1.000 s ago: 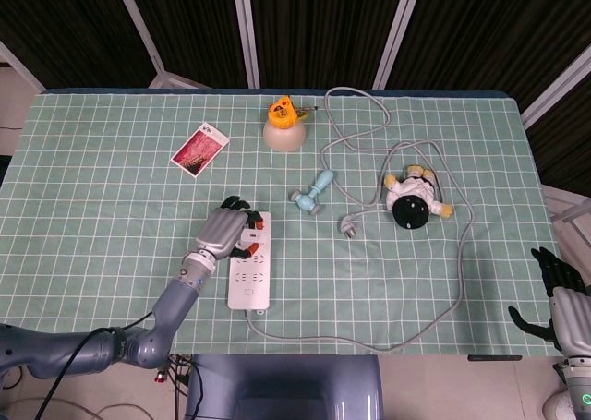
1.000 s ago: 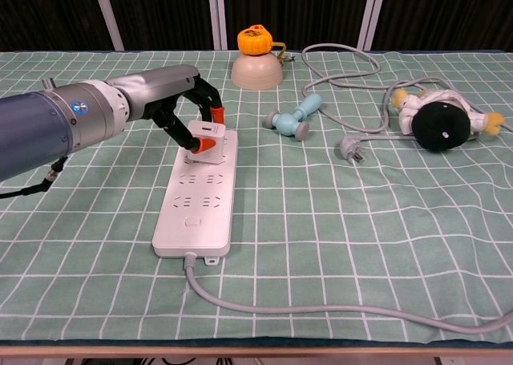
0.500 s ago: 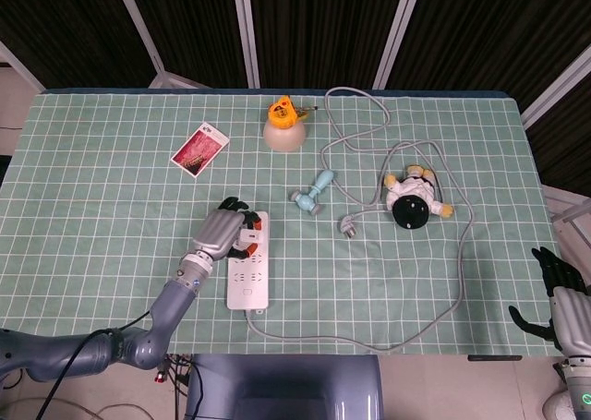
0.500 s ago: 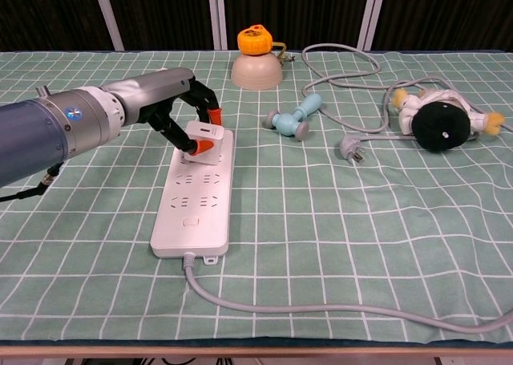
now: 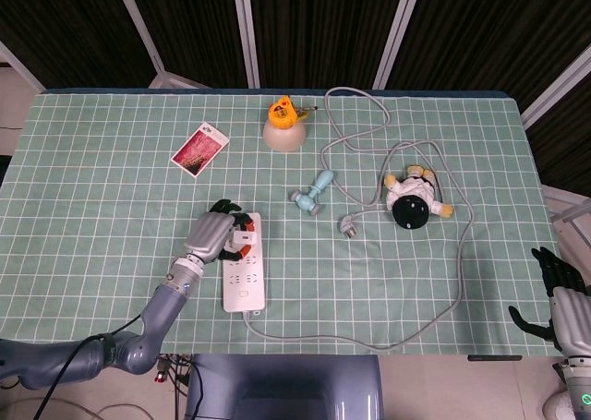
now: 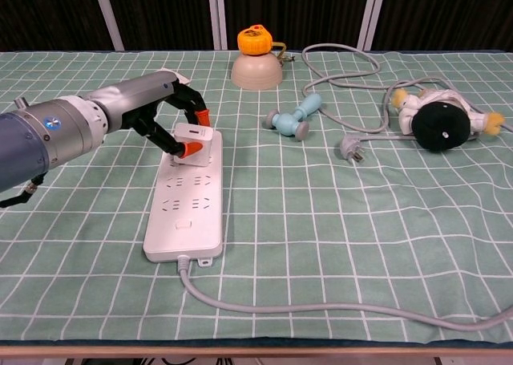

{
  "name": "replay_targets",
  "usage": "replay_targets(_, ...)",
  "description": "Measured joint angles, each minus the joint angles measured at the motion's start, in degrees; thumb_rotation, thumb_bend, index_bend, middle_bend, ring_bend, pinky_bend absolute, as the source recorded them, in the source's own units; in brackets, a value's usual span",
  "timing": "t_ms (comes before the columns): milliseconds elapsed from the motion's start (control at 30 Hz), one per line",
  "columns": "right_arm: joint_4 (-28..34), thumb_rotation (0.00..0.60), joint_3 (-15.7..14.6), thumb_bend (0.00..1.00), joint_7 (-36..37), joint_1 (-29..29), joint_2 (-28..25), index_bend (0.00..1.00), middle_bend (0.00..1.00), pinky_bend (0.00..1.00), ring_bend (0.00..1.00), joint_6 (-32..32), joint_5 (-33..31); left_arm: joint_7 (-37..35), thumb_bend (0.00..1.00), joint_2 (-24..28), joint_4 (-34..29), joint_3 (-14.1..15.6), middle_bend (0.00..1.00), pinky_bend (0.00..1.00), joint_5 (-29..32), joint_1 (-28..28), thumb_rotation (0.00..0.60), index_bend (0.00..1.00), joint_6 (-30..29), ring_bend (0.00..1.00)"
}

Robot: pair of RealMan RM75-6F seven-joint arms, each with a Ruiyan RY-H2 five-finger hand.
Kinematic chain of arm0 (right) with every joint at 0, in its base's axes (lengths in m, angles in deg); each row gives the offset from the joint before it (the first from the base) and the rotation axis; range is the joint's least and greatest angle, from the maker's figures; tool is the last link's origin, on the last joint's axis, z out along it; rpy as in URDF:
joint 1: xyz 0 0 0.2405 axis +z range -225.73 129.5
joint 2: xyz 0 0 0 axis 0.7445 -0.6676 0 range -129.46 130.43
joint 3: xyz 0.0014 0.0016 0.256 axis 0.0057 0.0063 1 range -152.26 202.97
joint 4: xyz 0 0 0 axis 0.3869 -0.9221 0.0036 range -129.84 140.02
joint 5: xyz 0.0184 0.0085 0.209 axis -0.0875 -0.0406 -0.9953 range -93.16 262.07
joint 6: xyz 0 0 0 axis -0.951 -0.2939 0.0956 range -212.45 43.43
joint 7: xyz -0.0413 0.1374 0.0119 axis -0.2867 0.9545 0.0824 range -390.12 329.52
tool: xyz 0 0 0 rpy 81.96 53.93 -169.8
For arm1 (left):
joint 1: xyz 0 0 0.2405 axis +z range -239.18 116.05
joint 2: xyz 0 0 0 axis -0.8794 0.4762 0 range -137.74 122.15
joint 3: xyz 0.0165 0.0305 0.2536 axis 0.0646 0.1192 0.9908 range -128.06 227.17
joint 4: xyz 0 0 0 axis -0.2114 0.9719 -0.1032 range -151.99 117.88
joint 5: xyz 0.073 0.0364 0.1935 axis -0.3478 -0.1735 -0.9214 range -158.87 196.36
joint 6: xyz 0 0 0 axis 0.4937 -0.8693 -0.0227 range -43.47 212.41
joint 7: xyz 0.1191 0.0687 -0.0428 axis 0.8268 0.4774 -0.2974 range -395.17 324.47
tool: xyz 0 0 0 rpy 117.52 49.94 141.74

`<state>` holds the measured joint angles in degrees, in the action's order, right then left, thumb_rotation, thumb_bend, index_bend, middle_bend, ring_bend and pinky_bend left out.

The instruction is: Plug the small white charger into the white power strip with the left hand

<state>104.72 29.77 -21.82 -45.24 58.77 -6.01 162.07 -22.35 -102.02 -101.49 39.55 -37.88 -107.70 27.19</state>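
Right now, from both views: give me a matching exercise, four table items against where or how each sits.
Things:
1. small white charger
2. white power strip
3. loose grey wall plug
4. red printed card

States:
A. lies flat near the table's far left
B. pinched by the left hand
C. bare cord end on the cloth, in no socket
D. flat on the green checked cloth, under the charger

Pairs: 1-B, 2-D, 3-C, 4-A

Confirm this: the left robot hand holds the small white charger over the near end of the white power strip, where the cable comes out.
Not right. The left robot hand holds the small white charger at the far end of the white power strip; the cable leaves the near end. The chest view shows it.
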Motion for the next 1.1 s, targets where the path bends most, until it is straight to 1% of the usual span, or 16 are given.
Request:
replay_targets(467, -0.08, 0.6, -0.01, 0.35, 0.14, -0.02, 0.03, 0.0, 0.0, 0.0, 0.0, 0.09, 0.18, -3.8, 0.56, -0.34, 1.36, 0.21, 0.65, 0.11, -4.37, 2.09, 0.6, 0.66, -0.75, 0.18)
replay_targets(967, -0.08, 0.6, 0.02, 0.35, 0.13, -0.07, 0.1, 0.0, 0.0, 0.0, 0.0, 0.29, 0.3, -6.57, 0.55, -0.79, 3.51, 0.51, 0.65, 0.11, -6.49, 4.18, 0.6, 0.65, -0.45, 0.18)
replay_targets(1100, -0.1, 0.6, 0.02, 0.35, 0.18, -0.07, 0.09, 0.0, 0.0, 0.0, 0.0, 0.26, 0.31, -7.02, 0.55, -0.9, 3.6, -0.02, 0.65, 0.11, -6.95, 4.34, 0.6, 0.65, -0.48, 0.18)
